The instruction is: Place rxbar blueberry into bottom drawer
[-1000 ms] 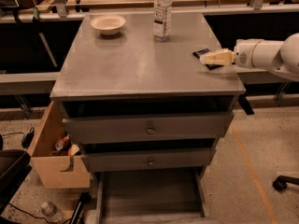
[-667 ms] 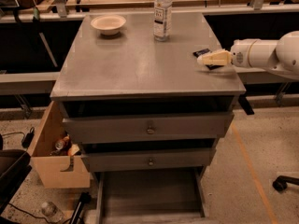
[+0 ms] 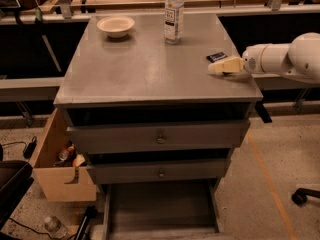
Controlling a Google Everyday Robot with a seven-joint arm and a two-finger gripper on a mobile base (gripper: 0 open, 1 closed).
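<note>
The rxbar blueberry (image 3: 216, 57) is a small dark bar lying flat near the right edge of the grey cabinet top (image 3: 145, 69). My gripper (image 3: 219, 66) reaches in from the right on a white arm, its pale fingers just in front of the bar and partly over it, low above the top. The bottom drawer (image 3: 161, 206) is pulled out at the foot of the cabinet, a wide shallow grey tray with nothing seen in it.
A clear bottle (image 3: 174, 15) and a pale bowl (image 3: 116, 25) stand at the back of the top. The two upper drawers (image 3: 159, 136) stand slightly out. A tan wooden box (image 3: 57, 164) with clutter sits on the floor at the left. A chair base (image 3: 305, 195) is at the right.
My gripper and arm have moved a little to the left along the top, toward the bar. The bar, bottle and bowl have not moved.
</note>
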